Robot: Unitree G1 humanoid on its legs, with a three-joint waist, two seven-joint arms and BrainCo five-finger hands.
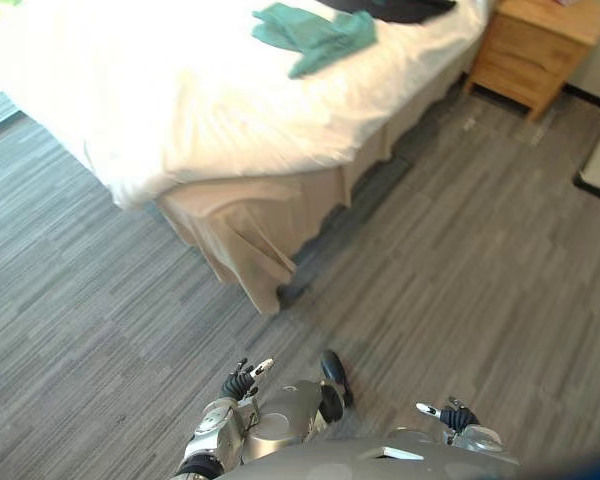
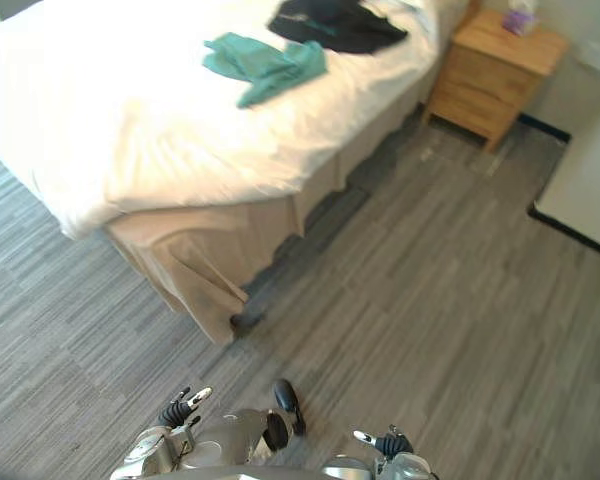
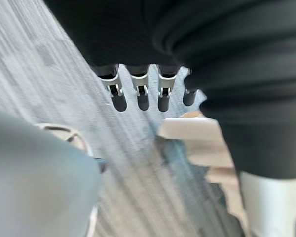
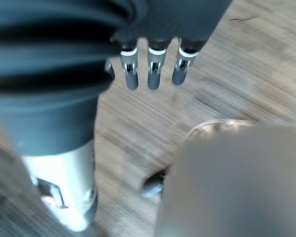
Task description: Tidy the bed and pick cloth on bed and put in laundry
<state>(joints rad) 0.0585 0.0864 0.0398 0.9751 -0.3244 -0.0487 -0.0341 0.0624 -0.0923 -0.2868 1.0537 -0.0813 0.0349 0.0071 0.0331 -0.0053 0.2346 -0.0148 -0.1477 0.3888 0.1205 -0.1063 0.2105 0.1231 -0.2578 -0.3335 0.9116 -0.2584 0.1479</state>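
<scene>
Green cloth (image 1: 315,33) lies crumpled on the bed (image 1: 180,110), on the white cover. Black cloth (image 2: 335,22) sits just beside it, further up the bed. Wooden nightstand (image 2: 495,70) stands next to the bed. Left hand (image 1: 242,382) and right hand (image 1: 448,414) are low over the grey floor (image 1: 460,250), well apart from the bed, fingers straight and relaxed, nothing held.

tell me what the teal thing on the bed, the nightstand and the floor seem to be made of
Teal cloth: soft matte fabric; limp folds, creases.
Nightstand: light wood or wood veneer, satin; warm tone with drawer lines, grain too small to confirm.
Floor: grey streaked planks or tiles, matte; could be carpet tile or vinyl.
</scene>
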